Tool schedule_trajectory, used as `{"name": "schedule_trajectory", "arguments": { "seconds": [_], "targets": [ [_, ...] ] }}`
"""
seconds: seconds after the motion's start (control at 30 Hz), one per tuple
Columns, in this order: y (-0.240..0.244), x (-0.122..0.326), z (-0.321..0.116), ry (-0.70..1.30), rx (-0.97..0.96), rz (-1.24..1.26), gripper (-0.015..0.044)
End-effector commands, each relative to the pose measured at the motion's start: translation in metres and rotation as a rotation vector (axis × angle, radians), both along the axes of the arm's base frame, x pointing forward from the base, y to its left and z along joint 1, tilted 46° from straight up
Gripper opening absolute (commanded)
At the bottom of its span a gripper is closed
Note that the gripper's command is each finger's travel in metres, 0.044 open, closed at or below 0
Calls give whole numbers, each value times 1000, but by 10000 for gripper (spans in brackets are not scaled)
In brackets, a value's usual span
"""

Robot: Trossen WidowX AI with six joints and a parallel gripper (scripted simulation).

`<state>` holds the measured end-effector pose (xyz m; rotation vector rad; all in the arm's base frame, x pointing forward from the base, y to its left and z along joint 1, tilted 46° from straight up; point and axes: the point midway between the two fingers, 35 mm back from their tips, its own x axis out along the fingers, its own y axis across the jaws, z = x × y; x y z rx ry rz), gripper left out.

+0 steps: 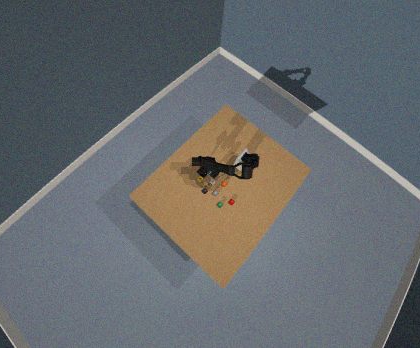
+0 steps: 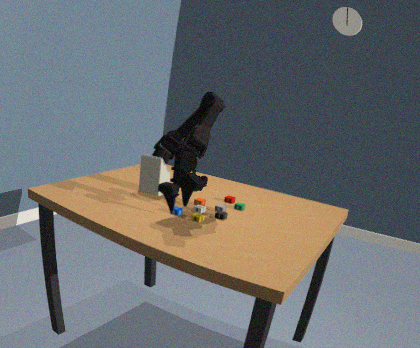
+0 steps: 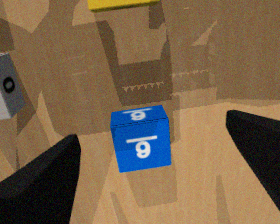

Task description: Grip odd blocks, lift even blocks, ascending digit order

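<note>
Wedge (image 1: 239, 160) (image 2: 150, 175), pale and tall, stands at left on wooden table (image 1: 188, 220) (image 2: 263, 250). Next, black gripper (image 1: 208, 173) (image 2: 179, 209) (image 3: 153, 130) points down, wide open, holding nothing. Blue block (image 1: 209, 172) (image 2: 178, 211) (image 3: 143, 144) sits on table between fingers, showing upside-down number, looks like 6 with line. Then yellow block (image 1: 200, 179) (image 2: 198, 218) (image 3: 123, 4), white block (image 1: 212, 182) (image 2: 199, 209) (image 3: 1, 90) and orange block (image 1: 224, 184) (image 2: 200, 202). Grey block (image 1: 215, 193) (image 2: 220, 208) and black block (image 1: 204, 191) (image 2: 221, 215) follow, then red block (image 1: 231, 202) (image 2: 229, 199), green block (image 1: 220, 204) (image 2: 239, 206).

The blue block (image 1: 209, 172) (image 2: 178, 211) (image 3: 142, 145) is leaving room on both sides between the fingers. In the wrist view, a yellow block (image 2: 198, 218) (image 3: 123, 4) is bounding the space beyond, and a white block (image 3: 3, 87) is standing to the left.
</note>
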<state>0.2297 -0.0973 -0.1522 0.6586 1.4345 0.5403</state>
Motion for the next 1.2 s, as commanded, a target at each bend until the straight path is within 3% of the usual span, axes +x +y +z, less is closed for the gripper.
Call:
{"name": "schedule_trajectory", "arguments": {
  "seconds": [0.0, 0.2, 0.57, 1.17],
  "targets": [
    [6, -1, -5, 7, 7, -5, 400],
    [11, -1, -10, 6, 8, -5, 400],
    [11, -1, -10, 6, 8, -5, 120],
    [10, -1, -9, 6, 8, -5, 120]
  ]
}}
